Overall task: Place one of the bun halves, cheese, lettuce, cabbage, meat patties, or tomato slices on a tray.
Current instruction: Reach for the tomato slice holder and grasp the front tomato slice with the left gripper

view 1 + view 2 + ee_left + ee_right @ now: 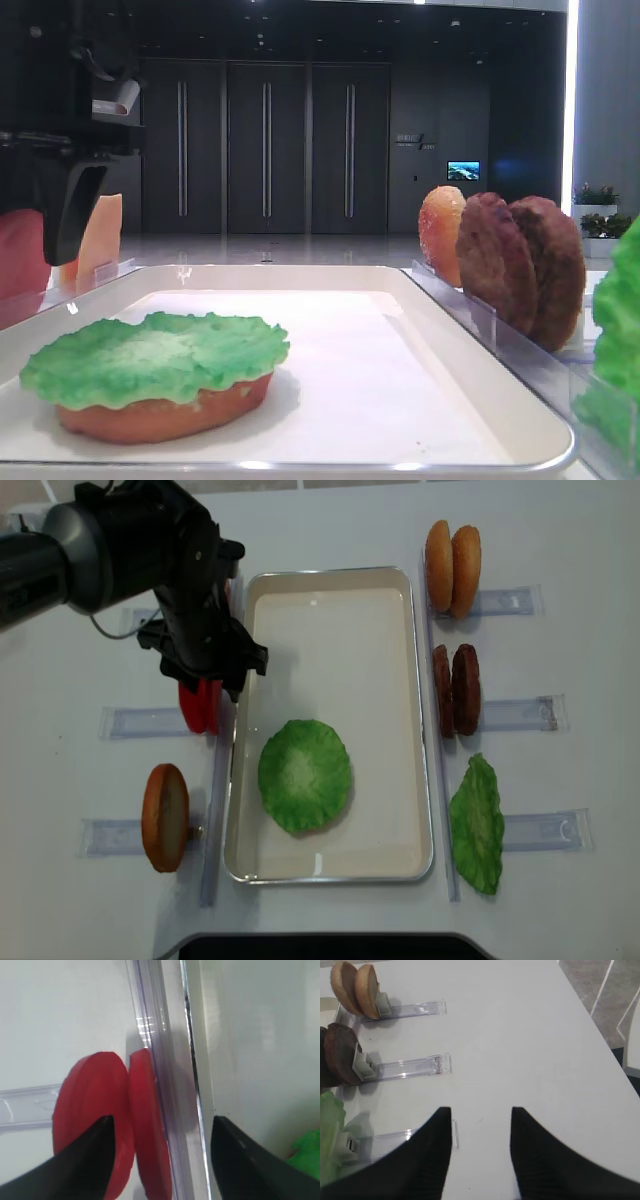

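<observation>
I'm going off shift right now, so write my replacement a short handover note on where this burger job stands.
Left gripper: open, jaws either side of one of the upright tomato slices left of the tray, nothing gripped yet.
Right gripper: open, empty, over bare table.
Done: a bun half topped with lettuce lies on the tray.
Unused in holders: meat patties, two bun halves, a spare lettuce leaf, one bun half.
Left: close on a tomato slice, move it to the tray.

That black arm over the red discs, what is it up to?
It is assembling a toy burger. The left gripper hangs open around one of two upright tomato slices in their clear holder beside the tray, not yet gripping it. On the tray, lettuce already lies on a bun half. The right gripper is open over bare table, holding nothing.
</observation>
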